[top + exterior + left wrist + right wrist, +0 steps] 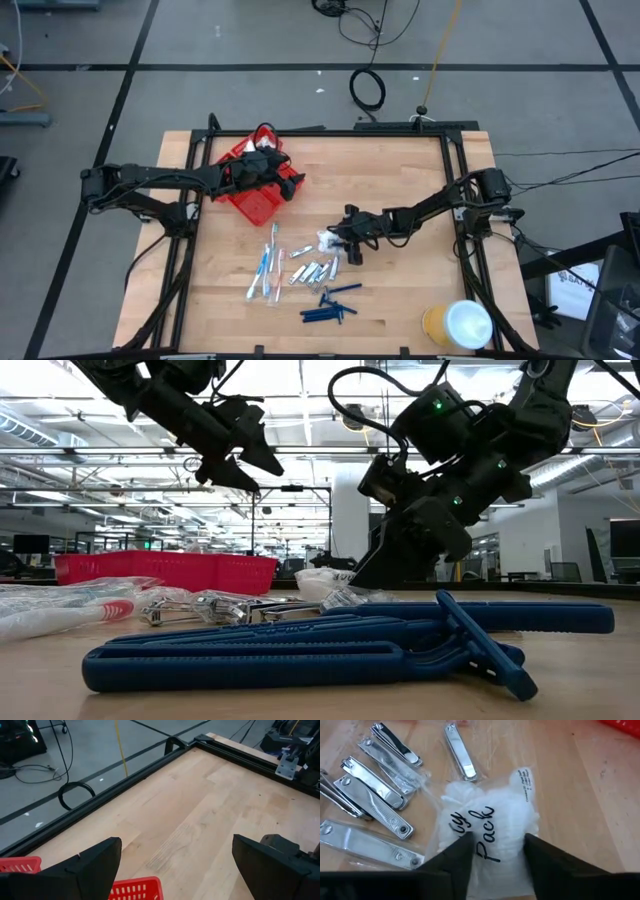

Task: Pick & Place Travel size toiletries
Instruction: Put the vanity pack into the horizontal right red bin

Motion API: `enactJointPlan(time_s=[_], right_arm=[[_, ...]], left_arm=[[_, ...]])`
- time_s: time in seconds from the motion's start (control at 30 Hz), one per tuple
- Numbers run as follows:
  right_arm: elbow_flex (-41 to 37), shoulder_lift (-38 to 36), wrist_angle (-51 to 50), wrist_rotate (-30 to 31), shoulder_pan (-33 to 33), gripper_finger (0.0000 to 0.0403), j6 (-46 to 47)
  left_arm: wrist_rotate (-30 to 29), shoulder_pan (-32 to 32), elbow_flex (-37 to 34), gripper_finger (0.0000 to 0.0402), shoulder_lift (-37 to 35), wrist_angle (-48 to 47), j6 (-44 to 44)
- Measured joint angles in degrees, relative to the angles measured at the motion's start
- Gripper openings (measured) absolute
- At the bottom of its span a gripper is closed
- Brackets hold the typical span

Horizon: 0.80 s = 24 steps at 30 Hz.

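Near the desk's (400,170) 6 o'clock edge lie dark blue plastic stick-like razors (330,305), then silvery metal nail clippers (375,785). At centre, the right end effector (492,851) grips a white crinkly plastic packet (487,822). Farther, toward 11 o'clock, the left end effector (175,865) hangs open over the red slotted plastic tray (255,195); bare wood spreads at 1 o'clock.

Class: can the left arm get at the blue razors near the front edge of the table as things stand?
Probably yes. The left gripper hangs open above the red tray, and nail clippers lie between it and the razors; it looks a long stretch, though.
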Motion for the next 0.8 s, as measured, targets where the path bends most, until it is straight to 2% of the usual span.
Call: enactJointPlan(time_s=[0.27, 0.47, 0.63, 0.73, 0.8], right_arm=[[-0.15, -4.29, -0.74, 0.11, -1.23, 0.0056, -2.47], [-0.11, -12.24, -2.91, 0.78, -3.68, 0.002, -7.59], [-0.09, -19.37, -6.44, 9.53, -5.65, 0.0016, -12.17], [-0.09, -21.88, -6.56, 15.42, -6.82, 0.0021, -14.56], [-0.09, -22.7, -6.41, 16.95, -7.64, 0.0022, -15.53]], left_arm=[[0.02, 0.0, 0.0, 0.0369, 0.0, 0.04, -0.02], [1.77, -0.18, 0.0, 0.0368, 0.0, 0.05, -1.38], [9.5, -0.42, 0.0, 0.0361, 0.0, 0.12, -8.54], [10.41, -1.07, 0.0, 0.0364, 0.19, 0.89, -12.6], [10.45, -1.75, 0.0, 0.0367, 1.07, 3.69, -14.38]])
